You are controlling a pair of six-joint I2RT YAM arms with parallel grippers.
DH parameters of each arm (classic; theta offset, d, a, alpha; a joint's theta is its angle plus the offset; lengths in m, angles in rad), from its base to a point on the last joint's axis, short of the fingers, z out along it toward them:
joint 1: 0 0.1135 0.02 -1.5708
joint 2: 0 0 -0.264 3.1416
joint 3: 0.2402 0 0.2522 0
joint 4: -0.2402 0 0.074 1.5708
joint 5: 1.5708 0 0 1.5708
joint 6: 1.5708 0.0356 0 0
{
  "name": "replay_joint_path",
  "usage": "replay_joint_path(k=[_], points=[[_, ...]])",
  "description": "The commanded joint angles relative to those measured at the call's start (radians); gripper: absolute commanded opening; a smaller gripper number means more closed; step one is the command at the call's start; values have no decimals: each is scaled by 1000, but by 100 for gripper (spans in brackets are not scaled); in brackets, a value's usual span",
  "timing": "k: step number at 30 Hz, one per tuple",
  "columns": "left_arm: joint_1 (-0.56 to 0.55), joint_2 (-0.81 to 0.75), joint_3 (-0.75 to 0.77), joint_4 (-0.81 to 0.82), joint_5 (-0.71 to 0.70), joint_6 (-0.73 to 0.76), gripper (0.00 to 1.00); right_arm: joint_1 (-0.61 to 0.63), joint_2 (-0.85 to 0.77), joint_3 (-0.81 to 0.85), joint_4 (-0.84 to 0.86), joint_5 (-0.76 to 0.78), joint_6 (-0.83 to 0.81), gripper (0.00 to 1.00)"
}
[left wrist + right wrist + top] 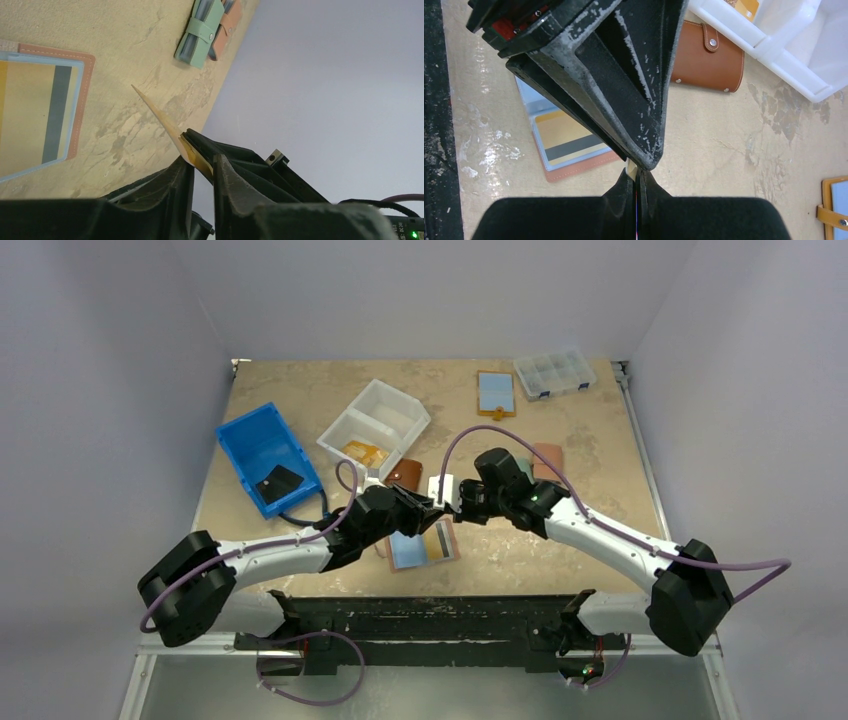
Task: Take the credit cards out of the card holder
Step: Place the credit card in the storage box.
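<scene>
A thin pale credit card [442, 486] hangs above the table where both grippers meet. In the left wrist view the card [155, 110] shows edge-on and tan. My right gripper [458, 502] [635, 172] is shut on one end of it; only a cream sliver of the card [630, 169] shows at its tips. My left gripper [437, 508] [202, 160] has its jaws narrowly open around the other end, with a gap still visible. The card holder [422, 545] [80, 100] [574, 167] lies open below, salmon leather with a blue-edged, yellow-striped card in it.
A brown leather case [405, 473] [709, 55] and a white divided bin [375, 425] sit behind the grippers. A blue bin [268, 455] is at the left. A green wallet, a salmon wallet [207, 30], an orange-framed holder [496, 393] and a clear organiser box [553, 373] lie at the right and back.
</scene>
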Motion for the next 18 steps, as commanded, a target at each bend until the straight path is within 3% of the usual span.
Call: replay_joint_path(k=[1, 5, 8, 14, 18], points=[[-2, 14, -4, 13, -8, 0, 16, 17, -38, -7, 24, -3, -18, 0], [-2, 16, -6, 31, 4, 6, 1, 23, -38, -8, 19, -7, -25, 0], [-3, 16, -7, 42, 17, 16, 0, 22, -40, -6, 13, -15, -26, 6], [-3, 2, -17, 44, 34, 35, 0, 23, -43, 1, 8, -8, -11, 41], [-2, -20, -35, 38, 35, 54, 0, 14, -46, 14, -5, -2, -4, 57]])
